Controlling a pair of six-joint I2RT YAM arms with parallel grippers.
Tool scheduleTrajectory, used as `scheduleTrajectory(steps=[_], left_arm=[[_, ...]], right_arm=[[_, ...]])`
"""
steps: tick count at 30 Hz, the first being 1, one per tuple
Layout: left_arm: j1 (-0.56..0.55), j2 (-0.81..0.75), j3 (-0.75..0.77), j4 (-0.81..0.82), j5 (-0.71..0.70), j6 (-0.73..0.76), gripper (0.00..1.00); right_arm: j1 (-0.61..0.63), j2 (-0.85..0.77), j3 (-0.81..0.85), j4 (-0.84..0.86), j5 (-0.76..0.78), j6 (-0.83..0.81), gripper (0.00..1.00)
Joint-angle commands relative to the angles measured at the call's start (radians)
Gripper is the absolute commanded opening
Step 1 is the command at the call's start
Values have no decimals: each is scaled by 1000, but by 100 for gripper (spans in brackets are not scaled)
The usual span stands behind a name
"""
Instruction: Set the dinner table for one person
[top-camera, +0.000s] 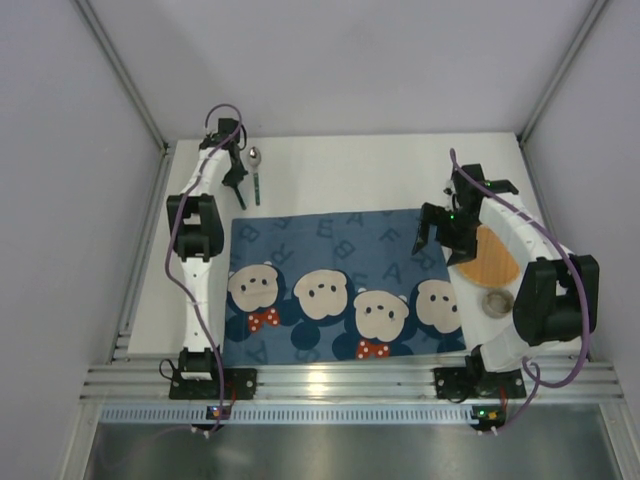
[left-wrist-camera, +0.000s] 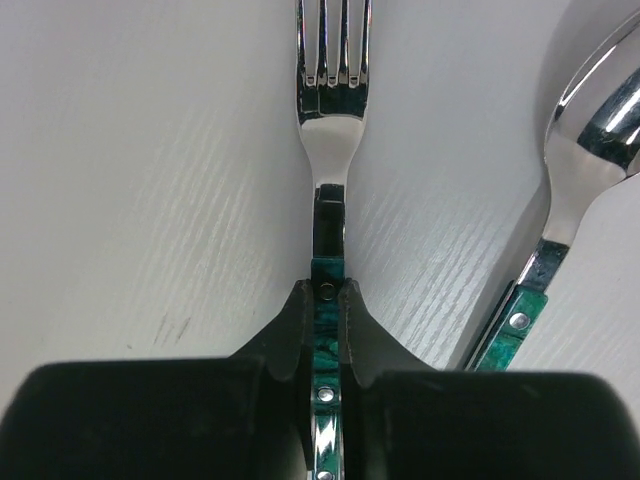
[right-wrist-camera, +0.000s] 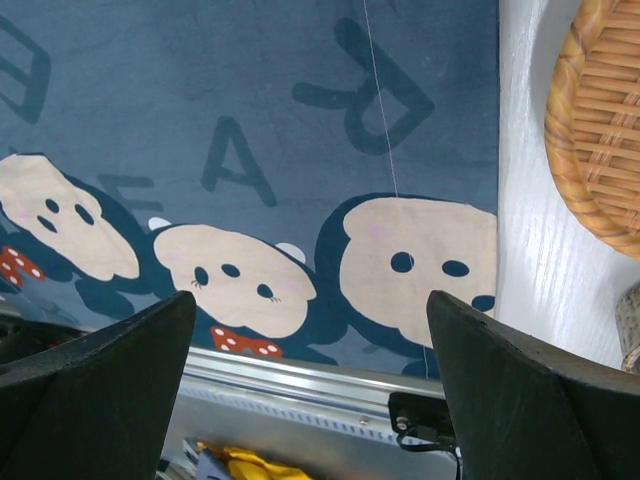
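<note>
Table (left-wrist-camera: 150, 200): white top, matt to satin, with faint wood-grain ridging and a few dark scuffs.
Fork (left-wrist-camera: 330, 100): polished metal head and neck, mirror-bright. The handle is glossy, green and marbled, plastic-looking, set with small metal rivets.
Spoon (left-wrist-camera: 590, 150): polished metal bowl. It has the same glossy green marbled handle, with a metal rivet.
Left gripper (left-wrist-camera: 328, 305): smooth matt black plastic.
Right gripper (right-wrist-camera: 310, 300): matt black plastic.
Placemat (right-wrist-camera: 250, 100): blue cloth, matt, printed, with one pale loose thread lying on it.
Basket (right-wrist-camera: 600, 120): woven tan wicker, ribbed, with a slight sheen.
Rail (right-wrist-camera: 330, 375): ribbed bare aluminium with a satin shine.
</note>
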Motion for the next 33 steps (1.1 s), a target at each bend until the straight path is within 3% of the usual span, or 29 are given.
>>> scheduleTrajectory(steps=[1, 7, 10, 15, 20, 28, 33], left_arm=[[17, -55, -45, -119, -13, 34, 0], [11, -295, -93, -115, 28, 35, 0], [-27, -440, -215, -127, 37, 49, 0], [-128, -725, -618, -124, 47, 1, 0], [-251, -966, -1008, -46, 99, -80, 0], [-332, -1127, -1332, 32, 153, -209, 0], [-349, -1109, -1407, 78, 137, -226, 0]], right_arm=[[-3, -10, 5, 41, -24, -27, 99], [1, -8, 65, 52, -44, -44, 99], [16, 34, 149, 58, -73, -21, 99], [76, 134, 332, 58, -96, 24, 99], [119, 147, 331, 64, -98, 31, 99], [123, 107, 180, 98, -90, 2, 99], [122, 99, 153, 106, -90, -9, 99]])
